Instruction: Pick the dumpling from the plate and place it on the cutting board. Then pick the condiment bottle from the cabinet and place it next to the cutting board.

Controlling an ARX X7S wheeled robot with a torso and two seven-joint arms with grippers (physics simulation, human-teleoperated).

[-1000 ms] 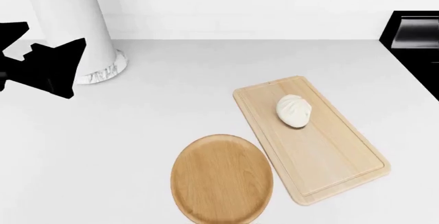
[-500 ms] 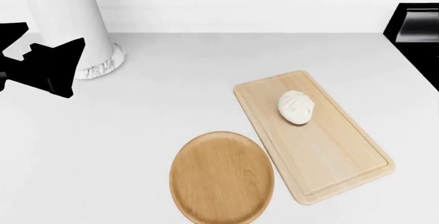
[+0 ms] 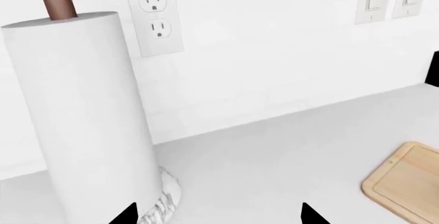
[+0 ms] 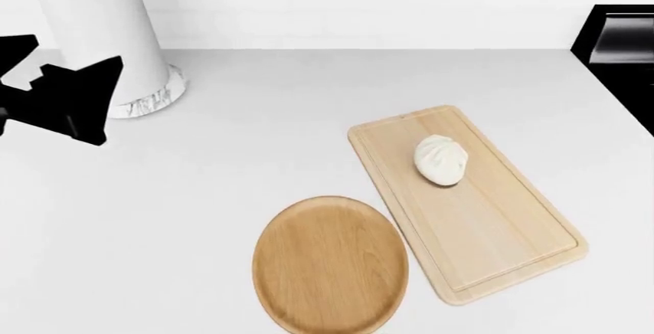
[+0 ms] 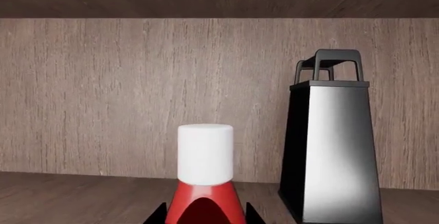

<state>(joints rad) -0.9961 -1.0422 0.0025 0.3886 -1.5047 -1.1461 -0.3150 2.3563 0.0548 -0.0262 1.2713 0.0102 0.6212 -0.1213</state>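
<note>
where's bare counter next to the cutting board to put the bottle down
Bare counter lies left of the cutting board toward the paper towel roll, and behind it toward the wall. The plate crowds its near-left edge.

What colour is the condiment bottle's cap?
White, on the red condiment bottle; clearest in the right wrist view.

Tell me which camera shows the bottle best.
The right wrist view: the bottle stands upright in the cabinet beside a grater, its white cap and red shoulder in view, its lower body cut off. The head and left wrist views show none of it.
</note>
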